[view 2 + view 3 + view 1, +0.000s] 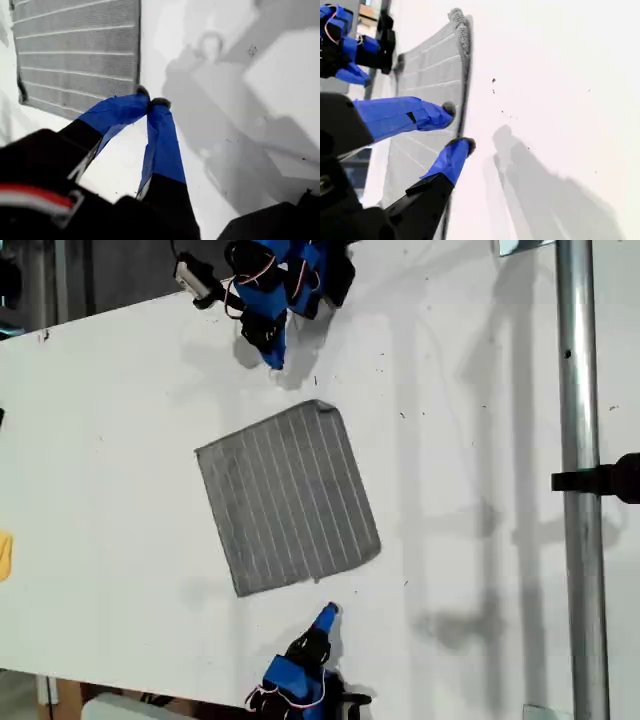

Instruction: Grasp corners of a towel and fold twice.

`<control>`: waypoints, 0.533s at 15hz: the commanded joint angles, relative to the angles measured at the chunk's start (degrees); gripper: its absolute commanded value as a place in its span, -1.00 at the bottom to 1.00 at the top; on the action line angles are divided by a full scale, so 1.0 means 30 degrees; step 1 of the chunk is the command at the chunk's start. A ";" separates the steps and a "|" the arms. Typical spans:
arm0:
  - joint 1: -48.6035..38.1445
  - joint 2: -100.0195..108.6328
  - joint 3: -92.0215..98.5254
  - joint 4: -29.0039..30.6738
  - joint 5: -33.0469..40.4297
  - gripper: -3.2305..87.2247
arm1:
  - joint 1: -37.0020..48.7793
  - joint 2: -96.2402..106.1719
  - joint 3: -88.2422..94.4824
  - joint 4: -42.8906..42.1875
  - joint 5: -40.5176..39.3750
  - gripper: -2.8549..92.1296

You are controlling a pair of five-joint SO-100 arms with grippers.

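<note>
Across the middle of the white table (120, 440) the towel (287, 498) lies flat and fully spread, touched by neither arm. It is close to square, so no long axis stands out. It sits turned on the table: its pale stripes run steeply, leaning toward the exterior view's right as they go down that view. Its curled corner (325, 408) points at the upper part of the exterior view, toward my first tool (274, 358), which sits just beyond that corner and apart from the cloth. The first wrist view shows this tool (151, 98) clenched on nothing, its blue tips together over bare table with the towel (75, 50) ahead of them.

My second tool (330, 614) is at the bottom of the exterior view, just off the towel's lower edge. In the second wrist view it (457, 126) is released, with a clear gap between its tips, and the towel's edge (462, 60) runs crosswise past them.
</note>
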 commanded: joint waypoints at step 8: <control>-0.1816 0.0117 -0.0088 0.0439 -1.7842 -0.99 | -0.4570 0.0205 -0.0791 -0.1348 0.0732 -0.95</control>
